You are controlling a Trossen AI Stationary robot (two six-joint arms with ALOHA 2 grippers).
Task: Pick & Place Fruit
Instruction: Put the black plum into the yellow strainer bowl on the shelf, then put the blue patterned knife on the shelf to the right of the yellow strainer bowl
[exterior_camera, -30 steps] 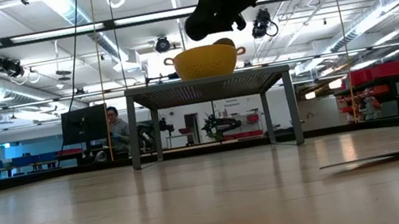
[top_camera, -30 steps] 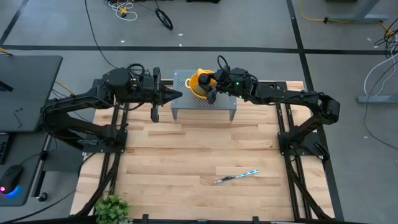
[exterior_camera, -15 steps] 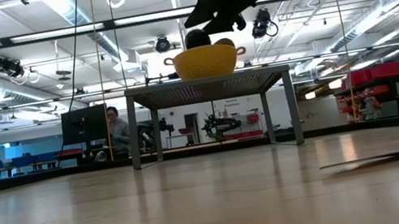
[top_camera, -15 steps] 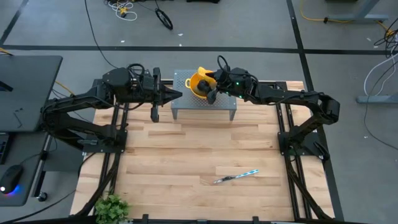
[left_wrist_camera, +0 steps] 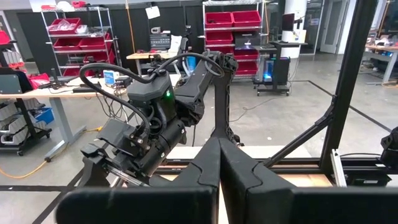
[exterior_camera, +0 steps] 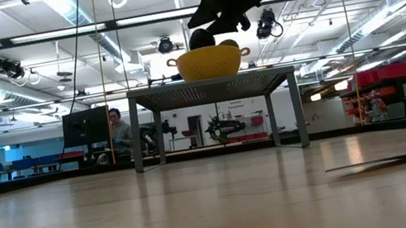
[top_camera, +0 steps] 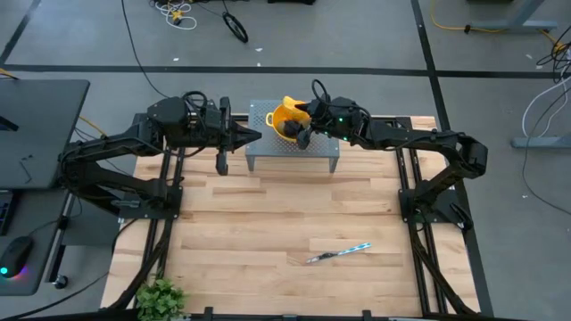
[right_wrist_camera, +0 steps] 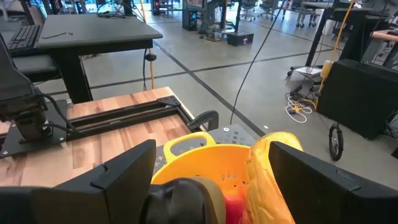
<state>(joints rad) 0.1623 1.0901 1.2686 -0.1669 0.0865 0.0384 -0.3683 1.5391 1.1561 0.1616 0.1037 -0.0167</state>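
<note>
R gripper point(right_wrist_camera: 211, 168) open – over bowl point(right_wrist_camera: 205, 163), fruit point(right_wrist_camera: 186, 198)

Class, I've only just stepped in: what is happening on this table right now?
The right gripper hangs open just above the yellow perforated two-handled bowl, which stands on a small grey metal stand. A dark round fruit sits in the bowl beside a yellow-orange oblong fruit. The left gripper waits shut beside the stand. A slim silver knife lies on the wooden table.

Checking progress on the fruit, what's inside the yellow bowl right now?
The yellow bowl holds a dark round fruit, a yellow-orange oblong fruit and something red between them. Whatever lies deeper is covered.
</note>
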